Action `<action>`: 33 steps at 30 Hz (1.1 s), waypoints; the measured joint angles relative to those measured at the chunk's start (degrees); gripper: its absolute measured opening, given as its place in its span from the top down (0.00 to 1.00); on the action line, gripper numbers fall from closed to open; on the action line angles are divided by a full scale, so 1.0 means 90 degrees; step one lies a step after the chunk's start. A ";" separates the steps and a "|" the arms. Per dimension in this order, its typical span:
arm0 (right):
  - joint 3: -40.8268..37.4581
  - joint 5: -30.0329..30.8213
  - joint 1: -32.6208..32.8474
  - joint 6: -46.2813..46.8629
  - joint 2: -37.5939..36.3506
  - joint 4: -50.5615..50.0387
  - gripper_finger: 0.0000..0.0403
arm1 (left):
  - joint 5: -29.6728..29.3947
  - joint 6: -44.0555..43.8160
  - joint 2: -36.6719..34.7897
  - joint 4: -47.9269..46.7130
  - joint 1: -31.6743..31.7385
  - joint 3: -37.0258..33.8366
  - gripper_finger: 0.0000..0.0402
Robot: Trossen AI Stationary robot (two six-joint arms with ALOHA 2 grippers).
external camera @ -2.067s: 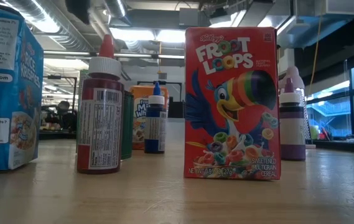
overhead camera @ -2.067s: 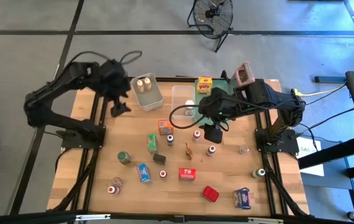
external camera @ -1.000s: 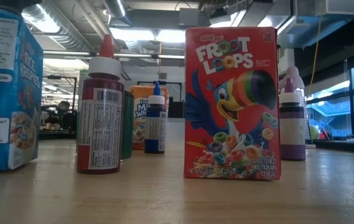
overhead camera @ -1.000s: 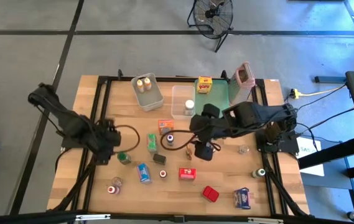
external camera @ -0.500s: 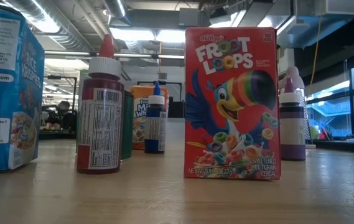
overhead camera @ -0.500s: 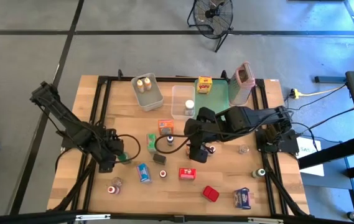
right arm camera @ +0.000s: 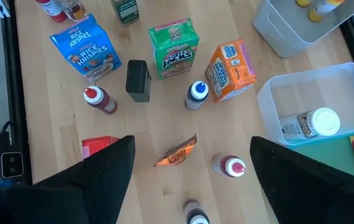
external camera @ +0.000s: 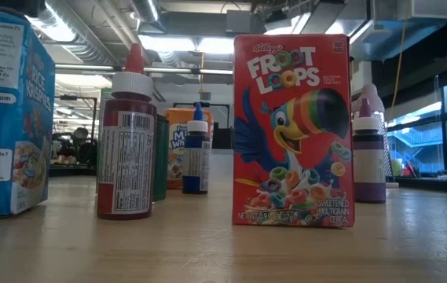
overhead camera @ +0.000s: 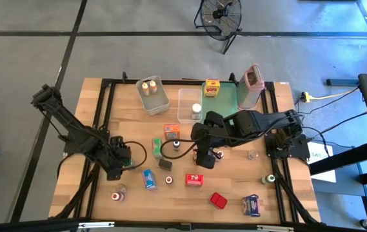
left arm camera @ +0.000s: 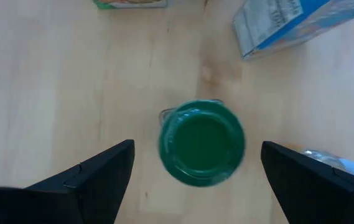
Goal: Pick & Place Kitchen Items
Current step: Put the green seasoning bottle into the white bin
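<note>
My left gripper [left arm camera: 198,180] is open and hangs over a small jar with a green lid [left arm camera: 201,143], which stands upright on the wood; one finger is on each side of the jar, apart from it. In the high view this gripper [overhead camera: 117,162] is at the table's left middle. My right gripper [right arm camera: 195,177] is open above the table's middle [overhead camera: 204,158], over an orange packet [right arm camera: 177,152] lying flat and a red-capped bottle [right arm camera: 229,166]. Around them stand a blue box [right arm camera: 83,53], a green box [right arm camera: 173,46] and an orange box [right arm camera: 229,62].
Two clear bins [overhead camera: 152,95] [overhead camera: 189,106], a teal tray [overhead camera: 229,98] and a grey pink-rimmed container [overhead camera: 251,84] line the far edge. Small bottles and boxes, among them a red box [overhead camera: 195,180], dot the near half. The low view shows no gripper.
The left gripper has moved toward the near edge, coming down over the green-lidded jar. The right gripper has shifted a little toward the table's left, over the orange packet. In the last half second both have hardly moved. No item has moved.
</note>
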 joint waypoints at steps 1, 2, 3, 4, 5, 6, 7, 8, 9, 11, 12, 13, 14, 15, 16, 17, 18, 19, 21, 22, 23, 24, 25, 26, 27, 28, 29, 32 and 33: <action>0.0000 0.0000 0.0000 0.0000 -0.0001 0.0001 0.20 | -0.0043 -0.0010 0.0000 0.0021 0.0000 -0.0037 0.14; 0.0000 0.0000 0.0000 0.0000 -0.0002 -0.0001 0.20 | -0.0051 -0.0025 0.0000 0.0058 0.0002 -0.0085 0.14; 0.0000 0.0000 0.0000 0.0000 -0.0002 -0.0001 0.20 | -0.0054 -0.0041 0.0000 0.0114 0.0011 -0.0140 0.14; 0.0000 0.0000 0.0000 0.0000 -0.0002 -0.0001 0.20 | -0.0051 -0.0042 0.0000 0.0181 0.0033 -0.0194 0.14; 0.0000 0.0000 0.0000 0.0000 -0.0002 -0.0001 0.20 | -0.0051 -0.0044 0.0000 0.0253 0.0051 -0.0248 0.14; 0.0000 0.0000 0.0000 0.0000 -0.0002 -0.0001 0.20 | -0.0051 -0.0048 0.0000 0.0300 0.0071 -0.0285 0.14; 0.0000 0.0000 0.0000 0.0000 -0.0002 -0.0001 0.20 | -0.0060 -0.0051 0.0002 0.0299 0.0074 -0.0298 0.14; 0.0000 0.0002 0.0000 0.0000 -0.0002 -0.0002 0.20 | -0.0090 -0.0044 0.0005 0.0297 0.0075 -0.0298 0.14; 0.0000 0.0002 0.0000 0.0000 -0.0002 -0.0003 0.20 | -0.0121 -0.0017 0.0014 0.0307 0.0074 -0.0299 0.14; 0.0000 0.0002 -0.0005 -0.0005 -0.0002 -0.0003 0.20 | -0.0162 0.0024 0.0022 0.0308 0.0073 -0.0298 0.14; 0.0000 0.0002 -0.0005 -0.0017 -0.0002 -0.0003 0.20 | -0.0169 0.0029 0.0021 0.0308 0.0073 -0.0298 0.14; 0.0000 0.0002 -0.0005 -0.0026 -0.0002 -0.0003 0.20 | -0.0170 0.0035 0.0022 0.0306 0.0073 -0.0298 0.14; 0.0000 0.0004 -0.0005 -0.0027 -0.0002 -0.0003 0.20 | -0.0170 0.0041 0.0022 0.0308 0.0073 -0.0296 0.14; 0.0000 0.0002 -0.0005 -0.0027 -0.0002 -0.0003 0.20 | -0.0170 0.0041 0.0022 0.0306 0.0073 -0.0298 0.14; 0.0000 0.0003 -0.0005 -0.0027 -0.0002 -0.0003 0.20 | -0.0172 0.0043 0.0022 0.0306 0.0073 -0.0297 0.15; 0.0000 0.0005 -0.0005 -0.0029 -0.0002 -0.0003 0.20 | -0.0180 0.0045 0.0022 0.0306 0.0073 -0.0296 0.15; 0.0000 0.0005 -0.0005 -0.0033 -0.0002 -0.0003 0.20 | -0.0214 0.0047 0.0023 0.0306 0.0073 -0.0298 0.17; 0.0000 0.0005 -0.0005 -0.0044 -0.0002 -0.0003 0.20 | -0.0266 0.0048 0.0039 0.0306 0.0073 -0.0298 0.18; 0.0000 0.0007 -0.0005 -0.0046 -0.0002 -0.0001 0.20 | -0.0386 0.0050 0.0101 0.0306 0.0073 -0.0296 0.22; 0.0000 0.0007 -0.0005 -0.0047 -0.0002 0.0006 0.20 | -0.0399 0.0050 0.0134 0.0306 0.0073 -0.0297 0.24; 0.0000 0.0007 -0.0005 -0.0046 -0.0002 0.0018 0.20 | -0.0399 0.0049 0.0166 0.0308 0.0073 -0.0297 0.26; 0.0000 0.0010 -0.0005 -0.0047 -0.0002 0.0031 0.20 | -0.0399 0.0047 0.0207 0.0308 0.0073 -0.0296 0.28; 0.0000 0.0010 -0.0005 -0.0048 -0.0002 0.0047 0.20 | -0.0395 0.0039 0.0244 0.0311 0.0073 -0.0297 0.31; 0.0000 0.0012 -0.0005 -0.0049 -0.0002 0.0048 0.20 | -0.0393 0.0015 0.0265 0.0311 0.0073 -0.0298 0.33; 0.0000 0.0017 -0.0005 -0.0049 -0.0002 0.0046 0.20 | -0.0386 0.0011 0.0275 0.0312 0.0073 -0.0296 0.35; 0.0000 0.0019 -0.0005 -0.0049 -0.0002 0.0046 0.20 | -0.0375 0.0007 0.0277 0.0314 0.0073 -0.0297 0.38; 0.0000 0.0019 -0.0005 -0.0049 -0.0002 0.0045 0.20 | -0.0372 0.0007 0.0277 0.0313 0.0073 -0.0296 0.40; 0.0000 0.0019 -0.0005 -0.0049 -0.0002 0.0044 0.20 | -0.0358 -0.0020 0.0277 0.0323 0.0073 -0.0296 0.47; 0.0000 0.0019 -0.0005 -0.0049 -0.0002 0.0046 0.20 | -0.0352 -0.0045 0.0275 0.0321 0.0073 -0.0294 0.49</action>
